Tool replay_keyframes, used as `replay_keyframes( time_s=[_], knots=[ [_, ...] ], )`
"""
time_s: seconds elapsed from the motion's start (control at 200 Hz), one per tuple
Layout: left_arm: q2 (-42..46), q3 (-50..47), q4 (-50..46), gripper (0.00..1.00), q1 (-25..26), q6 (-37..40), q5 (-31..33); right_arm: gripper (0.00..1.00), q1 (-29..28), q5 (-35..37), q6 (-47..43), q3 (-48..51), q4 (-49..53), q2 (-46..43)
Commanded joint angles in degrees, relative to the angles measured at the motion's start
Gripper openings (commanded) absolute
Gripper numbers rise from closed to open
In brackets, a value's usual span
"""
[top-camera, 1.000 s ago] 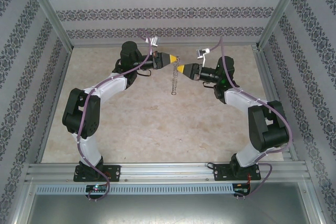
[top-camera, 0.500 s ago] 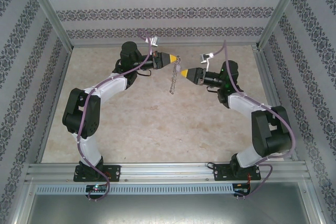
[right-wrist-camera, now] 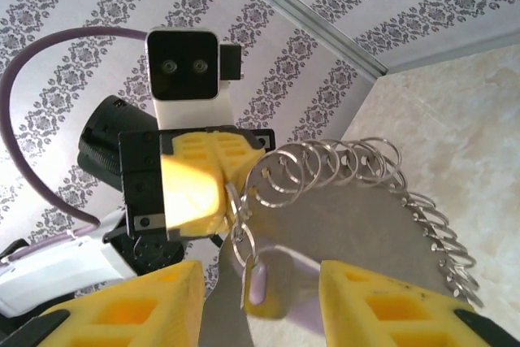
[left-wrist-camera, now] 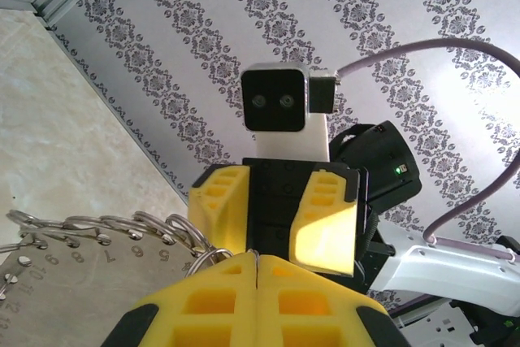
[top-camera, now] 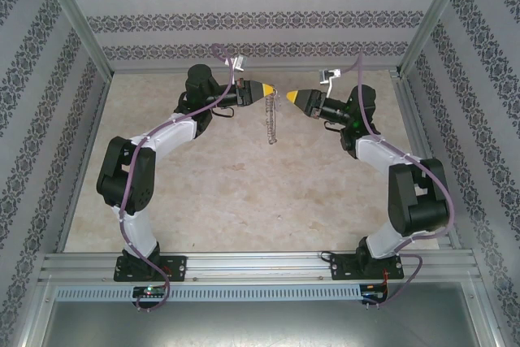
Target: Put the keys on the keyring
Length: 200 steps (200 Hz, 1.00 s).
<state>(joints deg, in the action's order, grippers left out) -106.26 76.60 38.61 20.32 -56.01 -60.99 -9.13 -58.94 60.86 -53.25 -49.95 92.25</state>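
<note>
The keyring [top-camera: 270, 123] hangs edge-on below my left gripper [top-camera: 270, 89], which is shut on a thin wire loop at its rim. In the left wrist view those jaws [left-wrist-camera: 258, 259] pinch the loop, and the grey numbered hoop plate [left-wrist-camera: 65, 282] with its rim loops lies to the left. My right gripper [top-camera: 289, 95] stands open just right of it, touching nothing. In the right wrist view its fingers [right-wrist-camera: 260, 282] flank a small pale key [right-wrist-camera: 257, 291] dangling from small rings on the keyring [right-wrist-camera: 357, 225], next to the left gripper [right-wrist-camera: 218, 190].
A beige tabletop [top-camera: 219, 193] lies under both arms. Patterned walls [top-camera: 260, 18] and aluminium frame posts [top-camera: 77, 18] close it in on three sides. A metal rail [top-camera: 260, 266] carries both arm bases at the near edge.
My right gripper has opened and drawn back up and to the right, away from the keyring. The keyring now hangs from the left gripper alone, which has stayed put.
</note>
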Motion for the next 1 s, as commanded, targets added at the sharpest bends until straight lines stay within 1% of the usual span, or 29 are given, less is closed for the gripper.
replay_keyframes(
  time_s=[0.0, 0.135, 0.24, 0.34, 0.47, 0.6, 0.819, 0.994],
  knots=[
    [-0.1, -0.1, 5.1, 0.00, 0.3, -0.9, -0.4, 0.43, -1.1, 1.0, 2.2, -3.1, -5.4, 2.2],
    [0.0, -0.2, 5.2, 0.00, 0.4, -1.1, -0.3, 0.42, -2.1, 1.0, 4.1, -4.3, -8.0, 4.4],
    [-0.1, -0.3, 5.2, 0.00, 0.4, -1.1, -0.1, 0.38, -2.8, 0.7, 5.1, -4.3, -9.6, 5.0],
    [-0.1, -0.2, 5.2, 0.00, 0.4, -1.1, 0.1, 0.25, -3.2, 0.4, 5.2, -3.7, -10.0, 5.0],
    [-0.2, -0.1, 5.1, 0.00, 0.4, -1.0, 0.3, 0.00, -3.4, 0.3, 5.6, -2.3, -11.0, 4.6],
    [-0.4, -0.1, 5.2, 0.00, 0.4, -1.1, 0.9, 0.00, -4.0, -0.3, 6.3, -1.0, -11.7, 4.0],
    [-0.9, -0.5, 6.5, 0.00, 0.4, -1.9, 0.8, 0.00, -6.9, -2.1, 5.8, -2.0, -10.4, 4.1],
    [-0.8, -0.8, 6.6, 0.00, 0.4, -1.9, 0.9, 0.00, -7.1, -2.9, 5.9, -1.7, -10.3, 4.3]
  ],
)
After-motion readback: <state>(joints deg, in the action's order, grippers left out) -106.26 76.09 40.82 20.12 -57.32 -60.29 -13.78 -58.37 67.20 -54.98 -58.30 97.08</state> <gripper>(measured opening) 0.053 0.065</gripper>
